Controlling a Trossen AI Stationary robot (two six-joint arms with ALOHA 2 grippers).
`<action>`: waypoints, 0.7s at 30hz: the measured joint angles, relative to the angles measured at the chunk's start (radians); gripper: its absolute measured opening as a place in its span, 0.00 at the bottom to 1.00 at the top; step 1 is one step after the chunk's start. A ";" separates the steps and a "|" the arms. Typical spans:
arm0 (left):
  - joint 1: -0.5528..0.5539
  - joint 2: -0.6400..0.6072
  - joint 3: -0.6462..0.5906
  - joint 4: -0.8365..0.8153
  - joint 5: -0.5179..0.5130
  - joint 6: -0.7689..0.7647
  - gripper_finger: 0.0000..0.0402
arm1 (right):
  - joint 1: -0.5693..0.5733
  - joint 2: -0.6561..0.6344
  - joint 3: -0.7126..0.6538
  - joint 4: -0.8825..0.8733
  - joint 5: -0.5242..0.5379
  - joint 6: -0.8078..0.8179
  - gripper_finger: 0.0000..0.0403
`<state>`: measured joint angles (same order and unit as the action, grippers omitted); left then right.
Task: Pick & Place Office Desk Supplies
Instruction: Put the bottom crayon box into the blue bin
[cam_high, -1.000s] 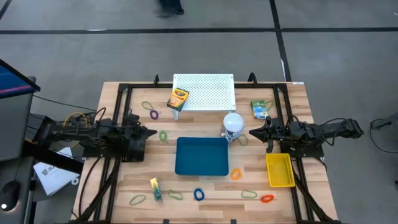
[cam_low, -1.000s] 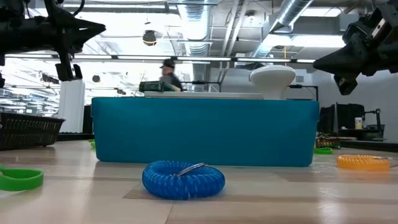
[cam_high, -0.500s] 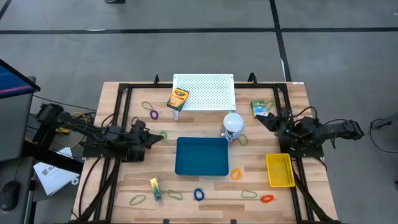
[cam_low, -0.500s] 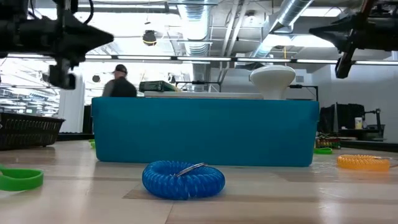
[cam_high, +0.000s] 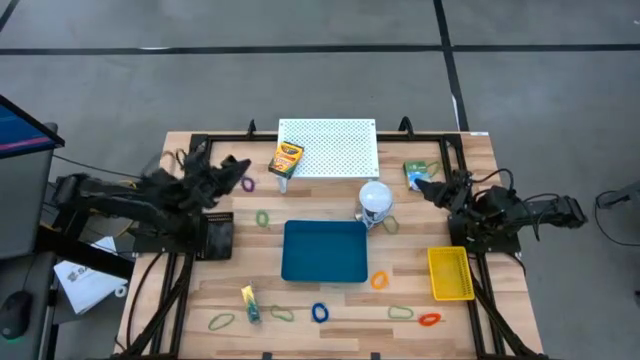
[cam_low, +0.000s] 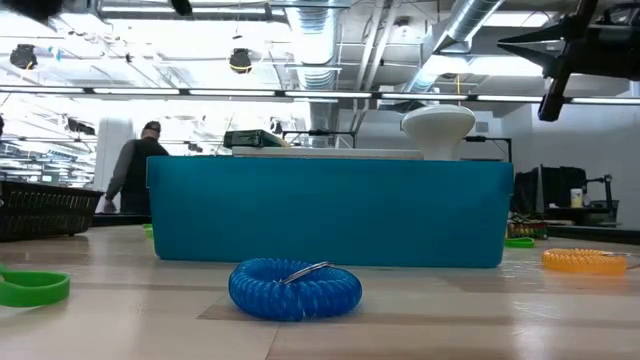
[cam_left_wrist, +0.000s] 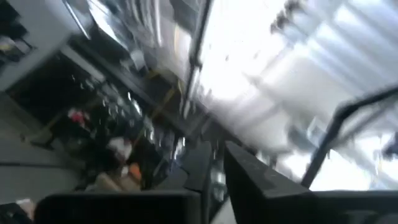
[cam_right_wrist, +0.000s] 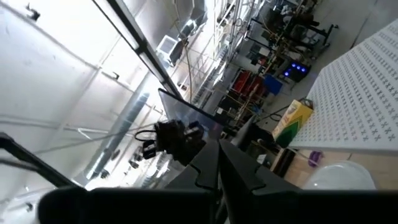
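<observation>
Above the desk's left side, we are seeing the left gripper (cam_high: 238, 163) hovering near the purple loop (cam_high: 247, 184); whether its fingers are apart, we cannot tell. Near the right edge, the right gripper (cam_high: 424, 187) is pointing at the green packet (cam_high: 417, 174), its fingers together in the right wrist view, holding nothing. Writing on the crayon box (cam_high: 285, 159) by the perforated board (cam_high: 330, 146) is unreadable.

Light: bright, from overhead ceiling strips.
Glare: blown-out whites across the left wrist view.
Blur: left wrist view smeared; low view's near blue coil (cam_low: 295, 288) soft.
Shadows: faint on the table (cam_high: 460, 320).
</observation>
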<state>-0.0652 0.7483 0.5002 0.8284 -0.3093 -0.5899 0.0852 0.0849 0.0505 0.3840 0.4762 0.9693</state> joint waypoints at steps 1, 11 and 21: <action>0.015 -0.040 0.060 -0.183 0.035 -0.028 0.15 | -0.005 0.000 0.000 0.004 0.001 0.012 0.03; -0.083 0.062 0.597 -1.363 0.303 -0.334 0.40 | -0.009 0.000 0.000 0.075 -0.003 0.021 0.14; -0.504 0.330 0.619 -1.445 0.478 -0.804 0.63 | 0.015 0.000 0.001 0.178 -0.003 -0.004 0.21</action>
<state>-0.5695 1.0787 1.1191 -0.6166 0.1686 -1.3944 0.1006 0.0849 0.0513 0.5617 0.4728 0.9650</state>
